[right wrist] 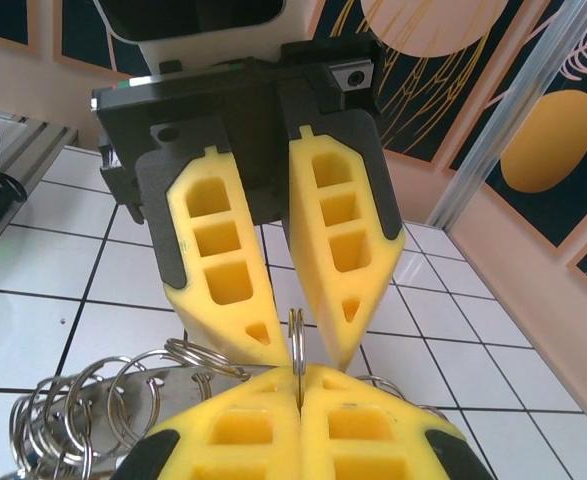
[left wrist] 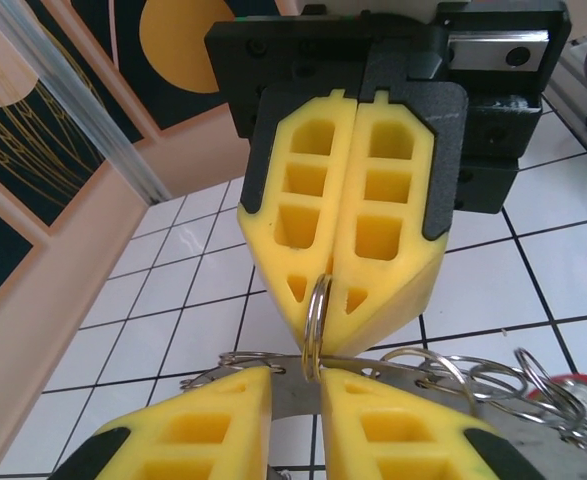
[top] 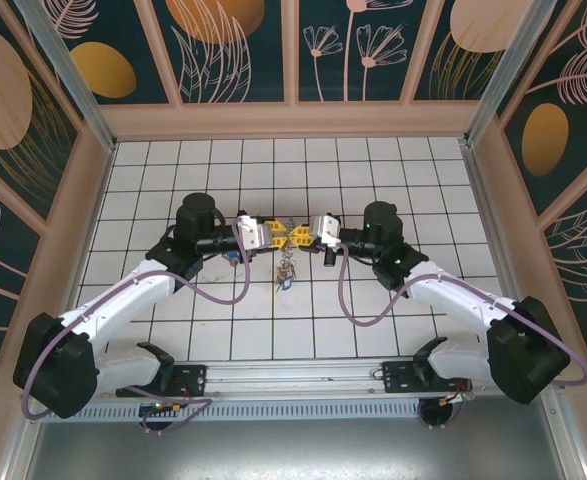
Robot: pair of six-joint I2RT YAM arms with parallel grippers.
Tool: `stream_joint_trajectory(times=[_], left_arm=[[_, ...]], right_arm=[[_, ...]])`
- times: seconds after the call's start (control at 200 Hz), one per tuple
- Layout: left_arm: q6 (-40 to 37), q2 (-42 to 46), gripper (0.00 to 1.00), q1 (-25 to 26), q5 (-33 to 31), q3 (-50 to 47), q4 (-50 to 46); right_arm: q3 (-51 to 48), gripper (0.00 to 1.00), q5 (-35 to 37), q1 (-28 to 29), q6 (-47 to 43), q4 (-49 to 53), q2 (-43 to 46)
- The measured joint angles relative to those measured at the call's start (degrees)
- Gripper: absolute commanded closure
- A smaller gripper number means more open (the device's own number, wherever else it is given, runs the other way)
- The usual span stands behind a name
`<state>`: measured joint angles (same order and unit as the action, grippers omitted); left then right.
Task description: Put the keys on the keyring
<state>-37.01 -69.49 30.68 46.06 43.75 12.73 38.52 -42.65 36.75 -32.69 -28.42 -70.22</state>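
Both grippers meet tip to tip above the middle of the tiled floor. My right gripper (top: 298,236) (right wrist: 300,385) is shut on a thin silver split ring (right wrist: 296,335) (left wrist: 317,310) standing on edge. My left gripper (top: 282,236) (left wrist: 313,395) is open, its yellow fingers (right wrist: 235,300) spread either side of that ring without touching it. The flat grey metal keyring (left wrist: 295,392) (right wrist: 83,405) lies across the fingertips and carries several small wire rings (right wrist: 63,400). A bunch of keys (top: 286,272), one with a blue head, hangs just below the grippers.
White tiled floor (top: 273,180) lies inside patterned walls (top: 33,200) on three sides. The arms' base rail (top: 293,378) runs along the near edge. Purple cables (top: 223,295) loop beside each arm.
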Motion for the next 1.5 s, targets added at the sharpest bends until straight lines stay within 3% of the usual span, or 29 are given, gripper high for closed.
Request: stream_joint_trajectory(times=[0.285, 0.34, 0.4, 0.541, 0.576, 0.636, 0.751, 0.901, 1.116, 1.501], left_arm=[[-0.20, -1.29, 0.83, 0.00, 2.49, 1.11, -1.44], [-0.17, -1.64, 0.87, -0.02, 3.17, 1.42, -1.44], [0.04, -2.10, 1.00, -0.02, 3.72, 1.77, -1.51], [0.39, -2.82, 1.00, -0.35, 4.11, 2.75, -2.71], [0.17, -2.97, 1.00, -0.35, 3.93, 3.19, -3.39], [-0.66, -3.13, 1.00, -0.28, 3.06, 4.02, -5.22], [-3.80, -3.28, 1.00, 0.04, -0.26, 5.75, -10.54], [-8.63, -3.41, 1.00, 0.17, -5.68, 8.37, -17.35], [-13.64, -4.07, 1.00, 0.92, -13.05, 10.51, -24.15], [-15.30, -4.50, 1.00, 1.20, -14.67, 12.20, -26.51]], right_arm=[[0.02, 1.00, 1.11, 0.09, -1.97, 2.89, 0.04], [0.00, 1.00, 1.36, 0.17, -2.43, 3.13, 0.04], [0.00, 1.00, 1.73, 0.17, -2.78, 3.19, 0.04], [0.02, 1.00, 2.54, 0.22, -2.97, 3.41, 0.04], [0.02, 0.93, 2.78, 0.22, -3.04, 3.43, 0.04], [0.33, 0.82, 3.34, 0.31, -4.24, 4.74, 0.04], [3.39, 0.75, 4.76, 0.92, -9.05, 12.94, -0.02], [6.38, 0.74, 7.04, 1.11, -13.81, 21.51, -0.07], [6.67, 0.73, 8.52, 1.11, -14.80, 24.72, -0.17], [8.07, 0.72, 8.96, 2.78, -11.45, 21.33, -4.66]])
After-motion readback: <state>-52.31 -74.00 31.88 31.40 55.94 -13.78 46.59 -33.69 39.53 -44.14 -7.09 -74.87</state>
